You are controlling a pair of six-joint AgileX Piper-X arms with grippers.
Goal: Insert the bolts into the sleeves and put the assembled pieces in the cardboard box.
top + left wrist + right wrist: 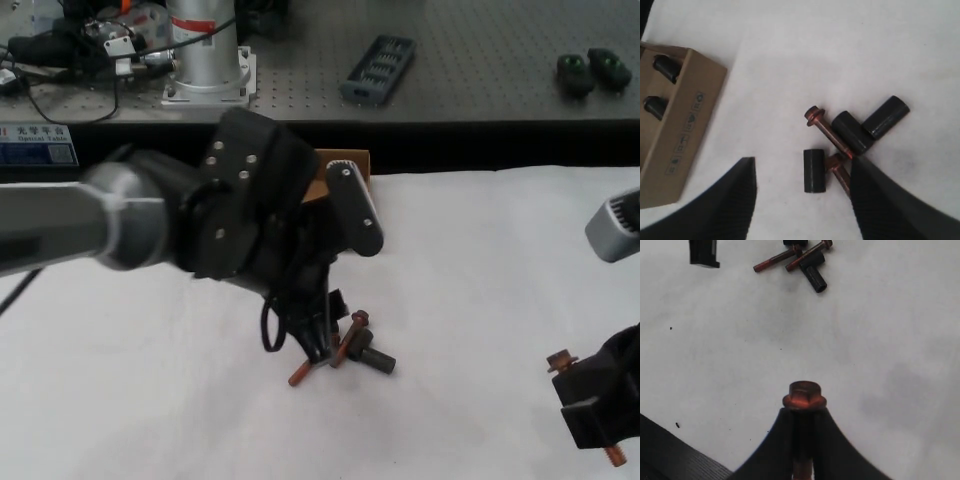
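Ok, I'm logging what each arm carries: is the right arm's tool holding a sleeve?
No, the right tool is shut on a copper-coloured bolt, its hex head poking out past the tool's tip.

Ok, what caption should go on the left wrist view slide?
Open left gripper over three sleeves and two bolts on white cloth, cardboard box nearby.

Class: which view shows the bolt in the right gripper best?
The right wrist view: the bolt sits close up, hex head clear above the right gripper, shut on its shank. The high view shows it farther off, partly hidden by that gripper. The left wrist view faces loose bolts.
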